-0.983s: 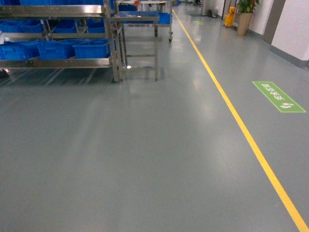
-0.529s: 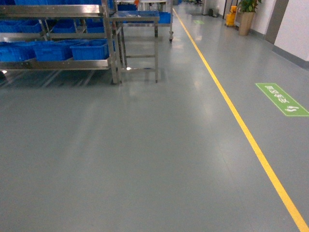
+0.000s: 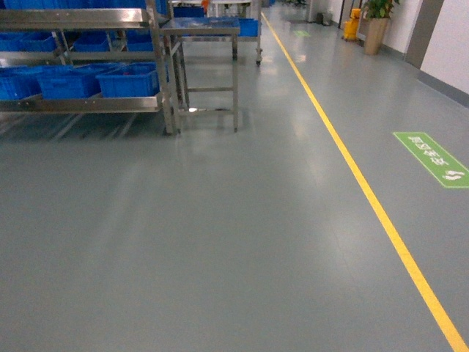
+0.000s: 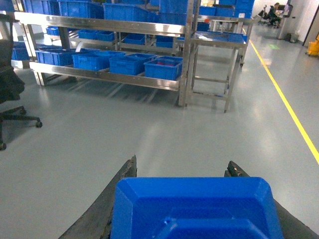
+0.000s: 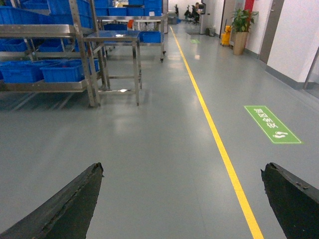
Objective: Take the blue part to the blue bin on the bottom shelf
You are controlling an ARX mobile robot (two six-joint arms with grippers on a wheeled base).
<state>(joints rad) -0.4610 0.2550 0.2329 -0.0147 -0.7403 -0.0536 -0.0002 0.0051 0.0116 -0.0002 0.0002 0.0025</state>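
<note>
Blue part (image 4: pixel 197 209): one, clamped in your left gripper (image 4: pixel 182 199); right gripper (image 5: pixel 182 199) spread apart, holding nothing; far-left bottom shelf (image 4: pixel 107 75): four blue crates.

Glossy grey floor (image 3: pixel 220 242), yellow floor line (image 3: pixel 366 198), green floor sign (image 3: pixel 438 158), steel table (image 3: pixel 201 66), potted plant (image 3: pixel 377 22)

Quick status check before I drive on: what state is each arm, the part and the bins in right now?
left gripper: shut on the blue part, fingers on both sides of it
blue part: held, off the floor
right gripper: open, nothing between its fingers
blue bins on the bottom shelf: upright, open-topped, side by side
office chair: standing on the floor, unoccupied
</note>
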